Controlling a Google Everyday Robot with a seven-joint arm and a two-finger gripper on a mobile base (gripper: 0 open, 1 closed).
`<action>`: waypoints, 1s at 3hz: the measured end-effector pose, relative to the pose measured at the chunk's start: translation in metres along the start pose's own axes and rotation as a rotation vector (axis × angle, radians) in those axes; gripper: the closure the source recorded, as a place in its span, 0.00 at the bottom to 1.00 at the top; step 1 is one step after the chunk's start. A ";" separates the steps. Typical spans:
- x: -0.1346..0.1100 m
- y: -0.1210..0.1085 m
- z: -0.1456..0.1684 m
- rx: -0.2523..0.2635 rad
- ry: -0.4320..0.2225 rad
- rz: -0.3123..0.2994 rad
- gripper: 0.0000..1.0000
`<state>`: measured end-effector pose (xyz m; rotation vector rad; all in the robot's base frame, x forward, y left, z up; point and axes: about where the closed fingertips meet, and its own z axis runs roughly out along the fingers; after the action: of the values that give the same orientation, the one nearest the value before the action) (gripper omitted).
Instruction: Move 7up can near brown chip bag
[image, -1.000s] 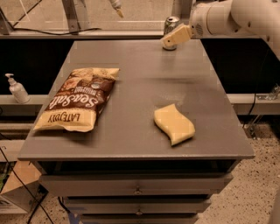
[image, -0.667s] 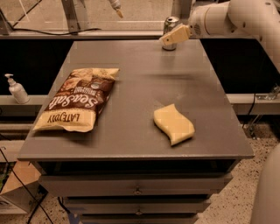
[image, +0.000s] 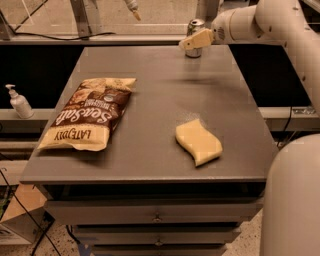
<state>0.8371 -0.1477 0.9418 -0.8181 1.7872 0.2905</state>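
Observation:
The 7up can (image: 195, 26) stands upright at the far edge of the grey table (image: 150, 70), right of centre. My gripper (image: 196, 40) reaches in from the right on a white arm and is held above the table just short of the can, with a tan finger across its front. Only the can's shiny top and base show. The brown chip bag (image: 90, 117) lies flat on the left side of the table, far from the can.
A pale yellow wavy sponge (image: 198, 141) lies at the front right of the table. A soap dispenser bottle (image: 19, 102) stands on a ledge to the left. Drawers (image: 157, 217) sit under the tabletop. The robot's white body (image: 292, 200) fills the lower right.
The gripper has edged slightly left and down, still short of the can. The can, bag and sponge have not moved.

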 end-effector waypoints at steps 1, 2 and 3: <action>0.006 -0.003 0.014 -0.034 -0.020 0.053 0.00; 0.009 -0.006 0.026 -0.054 -0.033 0.091 0.00; 0.010 -0.007 0.039 -0.068 -0.045 0.112 0.00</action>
<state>0.8690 -0.1352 0.9194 -0.7544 1.7921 0.4425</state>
